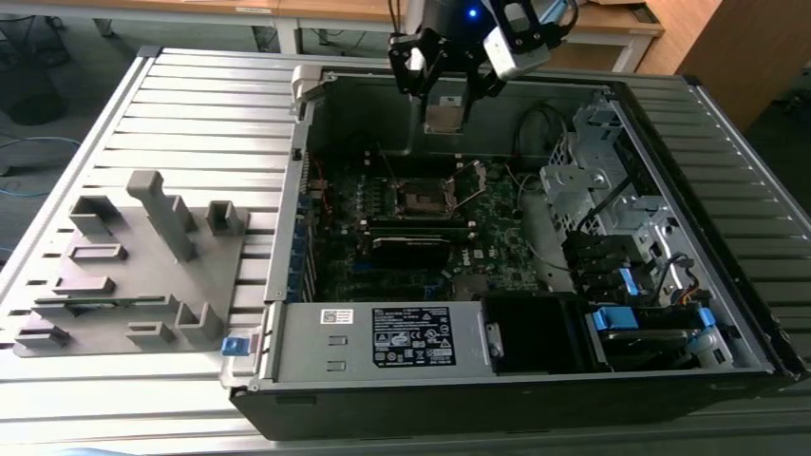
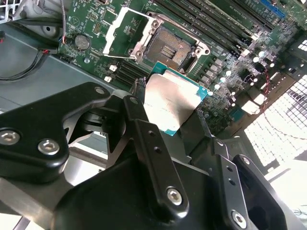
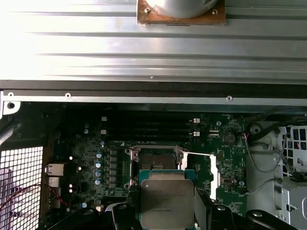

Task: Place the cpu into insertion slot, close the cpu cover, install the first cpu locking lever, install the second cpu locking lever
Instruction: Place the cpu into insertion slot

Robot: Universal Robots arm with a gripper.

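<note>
Though the black fingers hide two edges of the cpu, I can see the gripper pinching that chip by its sides. Its dull silver face is toward both wrist cameras, and a teal rim shows around the metal. From the exterior view the cpu hangs in the air above the open computer case, well clear of the insertion slot below it. In the first wrist view the chip cuts off the near part of the slot. The slot is a dark square with a silvery rim, set in the green circuit board. The cpu cover, a thin bright frame with a cut-out middle, stands swung open beside the slot. I cannot make out the locking levers with any certainty.
</note>
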